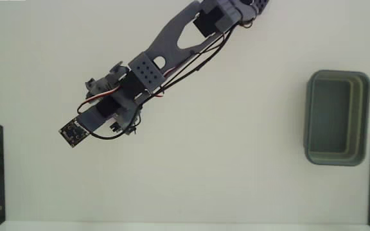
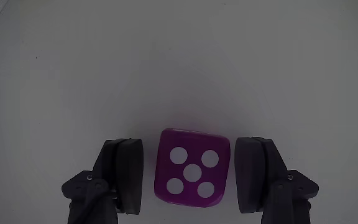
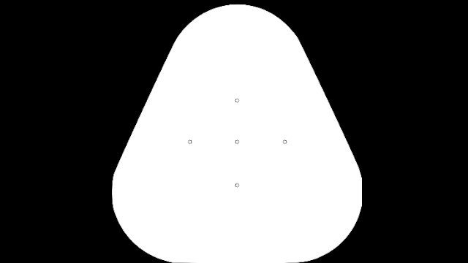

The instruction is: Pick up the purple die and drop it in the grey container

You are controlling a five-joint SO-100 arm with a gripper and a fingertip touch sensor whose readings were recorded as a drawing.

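Purple die sits on white counter, five-pip face up toward wrist cam, directly between the two dark fingers of the pincer. Pincer open: thin gap visible on each side of die, left and right, so no contact yet as far as wrist view shows. Die roughly centred, maybe a touch nearer right finger.

In fixed view, arm reaches diagonally from top toward left-centre of counter; pincer tips and die hidden under arm and black circuit board, so can't confirm die from there. Grey container at far right, well apart from arm, looks empty.

Step in hand, judged: closing on die. To do well:
- Close slowly, evenly; flat faces of die square to pads, so should seat w/o twisting.
- Watch rounded corners: if pads land high or off-centre, die may squirt out fwd.
- Keep pincer low enough to catch mid-height of die, not top edge.
- Confirm both gaps gone before lifting.
- Lift straight up first, then swing across to container; long carry, so firm hold needed.
- Release only once over container's inside, not rim.
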